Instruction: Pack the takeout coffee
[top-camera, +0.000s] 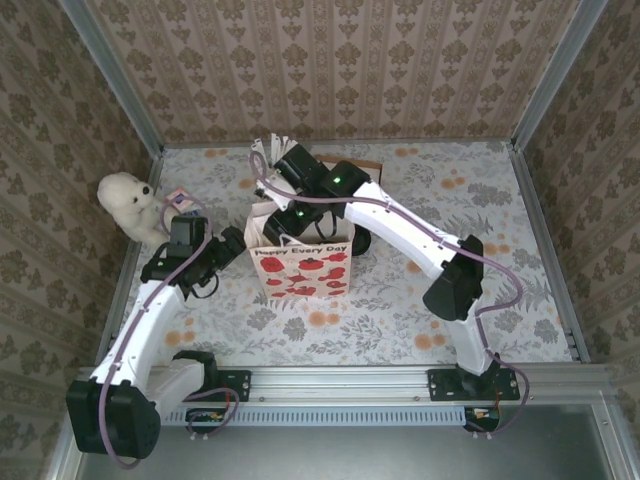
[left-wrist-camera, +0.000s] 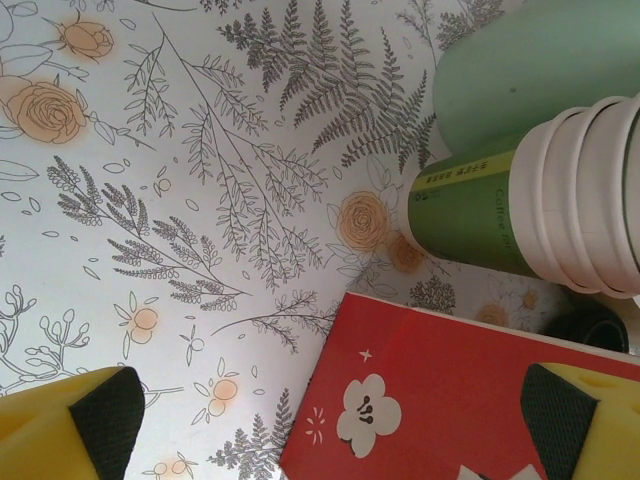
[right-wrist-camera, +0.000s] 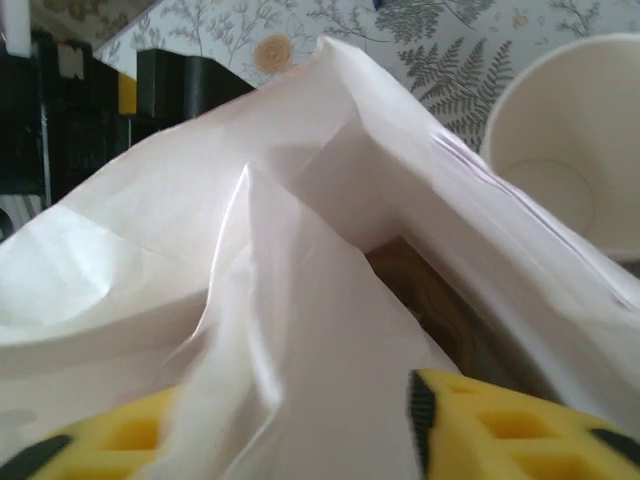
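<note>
Carrying everything, the flower-printed table (top-camera: 480, 200) is stretching between the patterned walls. The right arm (top-camera: 400, 225) is reaching from the right over the white paper bag (top-camera: 300, 270), which is standing upright near the table's middle and showing red poppies on its front. The left arm (top-camera: 150, 320) is hanging low just beside the bag's left side. A white plush toy (top-camera: 128, 205) is sitting by the left wall. Seen from the left wrist, a pale green pot (left-wrist-camera: 530, 70) and a stack of green cups (left-wrist-camera: 580, 200) are standing close together behind the bag. The left fingers (left-wrist-camera: 90, 420) are spreading wide and gripping nothing, one over bare table, the other over the bag's red print. The right fingers (right-wrist-camera: 500, 430) are standing apart inside the bag's mouth, with a fold of white paper rising between them. Where the takeout coffee is sitting I cannot tell: a brownish shadow deep in the bag is too blurred to name.
</note>
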